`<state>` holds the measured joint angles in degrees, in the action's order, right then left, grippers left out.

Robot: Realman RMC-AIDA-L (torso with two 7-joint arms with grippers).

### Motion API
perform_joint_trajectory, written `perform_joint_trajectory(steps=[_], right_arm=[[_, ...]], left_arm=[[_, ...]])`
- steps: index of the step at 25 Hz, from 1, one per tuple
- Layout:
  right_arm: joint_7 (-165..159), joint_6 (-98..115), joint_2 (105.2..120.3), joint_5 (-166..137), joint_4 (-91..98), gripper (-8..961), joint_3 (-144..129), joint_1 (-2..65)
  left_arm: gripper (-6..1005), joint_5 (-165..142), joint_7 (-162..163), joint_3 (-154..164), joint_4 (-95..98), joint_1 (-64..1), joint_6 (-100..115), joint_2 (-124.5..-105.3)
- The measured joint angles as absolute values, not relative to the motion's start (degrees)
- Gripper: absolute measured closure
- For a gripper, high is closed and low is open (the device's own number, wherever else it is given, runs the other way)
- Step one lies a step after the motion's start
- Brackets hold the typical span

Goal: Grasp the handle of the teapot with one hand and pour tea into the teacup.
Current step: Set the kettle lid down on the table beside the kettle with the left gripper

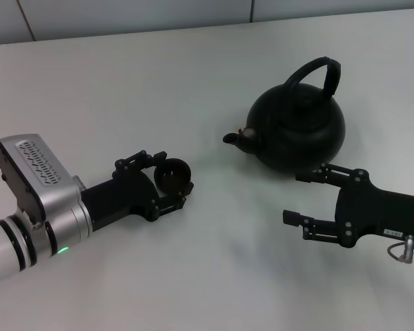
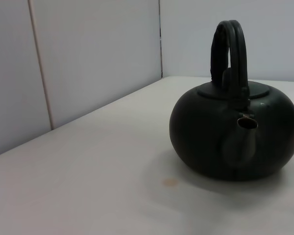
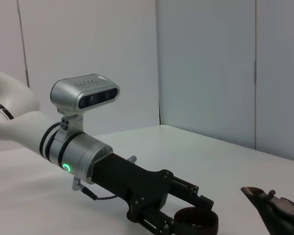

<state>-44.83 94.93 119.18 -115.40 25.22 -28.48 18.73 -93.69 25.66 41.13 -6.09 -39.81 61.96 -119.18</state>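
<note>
Your left gripper (image 1: 167,181) clasps the teacup (image 1: 173,174) near the table's (image 1: 193,83) left side. Right of it, mid-table, the teapot (image 1: 300,131) stands upright, handle (image 1: 316,74) raised. Your right gripper (image 1: 298,198) rests open beside it; no writing legible.

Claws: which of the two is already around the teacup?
The left claw: its fingers bracket the small dark teacup on the table. The right claw is open and empty, just in front of the teapot, handle untouched.
</note>
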Motion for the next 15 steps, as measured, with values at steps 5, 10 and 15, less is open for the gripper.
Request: perform_joint_trajectory(steps=[5, 10, 15], right_arm=[[-44.8, 95.0, 119.18, -115.4, 25.2, 199, -28.5, 18.7], [-44.8, 94.9, 119.18, -115.4, 25.2, 199, -28.5, 18.7], [-44.8, 94.8, 119.17, -115.4, 25.2, 199, -28.5, 18.7]], left_arm=[[249, -93.7, 25.7, 41.1, -5.9, -39.5, 64.0, -119.17], [249, -93.6, 26.0, 41.1, -1.5, -35.6, 72.8, -118.78], [249, -93.5, 30.3, 41.4, 7.4, -29.0, 81.6, -118.36]])
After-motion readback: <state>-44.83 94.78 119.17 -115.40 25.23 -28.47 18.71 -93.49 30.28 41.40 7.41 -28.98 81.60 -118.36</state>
